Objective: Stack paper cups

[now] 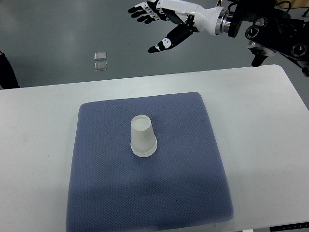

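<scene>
— What's on my screen, biggest thing first?

— I see the white table [270, 116], smooth and matte, with a rounded far-right corner. It fills most of the view, and its surface is bare on both sides of the pad. On it lies a blue-grey cushion pad [149, 193], square with soft rounded corners and a fine dotted weave.

— And the arm?

— I have the right hand [161, 21] coming in from the upper right, glossy white shell with black joints and fingertips. It hangs beyond the table's far edge, over the grey floor, fingers spread and gripping nothing.

— Where are the cups?

— I see the paper cups [143, 137] near the pad's centre, upside down: a plain white tapered shape, wide rim on the fabric, flat base up. I can't tell how many are nested there. Pad lies open all round it. The hand is well apart from it.

— Anything smaller?

— Two small clear squares [100, 60] on the floor past the table's far edge.
</scene>
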Robot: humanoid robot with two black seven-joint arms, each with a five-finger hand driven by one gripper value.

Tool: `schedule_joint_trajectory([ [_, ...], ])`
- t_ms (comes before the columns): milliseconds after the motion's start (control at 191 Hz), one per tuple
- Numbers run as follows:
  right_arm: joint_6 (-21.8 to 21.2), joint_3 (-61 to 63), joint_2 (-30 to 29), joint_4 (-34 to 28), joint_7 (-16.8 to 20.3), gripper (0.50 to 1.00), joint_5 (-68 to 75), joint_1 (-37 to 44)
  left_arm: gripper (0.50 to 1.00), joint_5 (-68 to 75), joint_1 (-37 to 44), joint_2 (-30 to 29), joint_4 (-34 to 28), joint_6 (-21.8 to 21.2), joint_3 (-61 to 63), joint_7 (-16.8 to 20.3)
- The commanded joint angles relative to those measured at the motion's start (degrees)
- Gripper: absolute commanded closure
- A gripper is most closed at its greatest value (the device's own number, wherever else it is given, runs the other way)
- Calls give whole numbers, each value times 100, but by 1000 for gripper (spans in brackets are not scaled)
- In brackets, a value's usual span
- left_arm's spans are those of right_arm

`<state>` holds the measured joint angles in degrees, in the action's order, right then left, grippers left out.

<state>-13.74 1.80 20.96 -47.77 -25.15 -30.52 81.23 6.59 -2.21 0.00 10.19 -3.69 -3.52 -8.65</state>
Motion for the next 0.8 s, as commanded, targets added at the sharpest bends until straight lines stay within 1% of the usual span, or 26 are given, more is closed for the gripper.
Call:
schedule_joint_trajectory([
  [0,372,4,-5,321,169,593,1224,-133,500,0,2,0,0,0,0,4],
  [63,530,-4,-22,444,186,593,1978,-247,500,0,2,0,0,0,0,4],
  [136,662,-22,-31,471,195,593,2648,-362,500,0,2,0,0,0,0,4],
  [184,820,-31,-22,479,221,593,3078,-458,500,0,2,0,0,0,0,-5],
  [299,969,-13,-13,488,415,593,3816,-704,500,0,2,0,0,0,0,4],
  [378,1049,4,-5,488,441,593,4247,-994,500,0,2,0,0,0,0,-5],
  [519,1022,92,-66,523,432,591,4564,-1601,500,0,-7,0,0,0,0,-5],
  [682,961,725,-136,532,406,587,4546,-2295,500,0,2,0,0,0,0,4],
  [797,750,1085,-180,532,353,587,4449,-2603,500,0,1,0,0,0,0,-5],
])
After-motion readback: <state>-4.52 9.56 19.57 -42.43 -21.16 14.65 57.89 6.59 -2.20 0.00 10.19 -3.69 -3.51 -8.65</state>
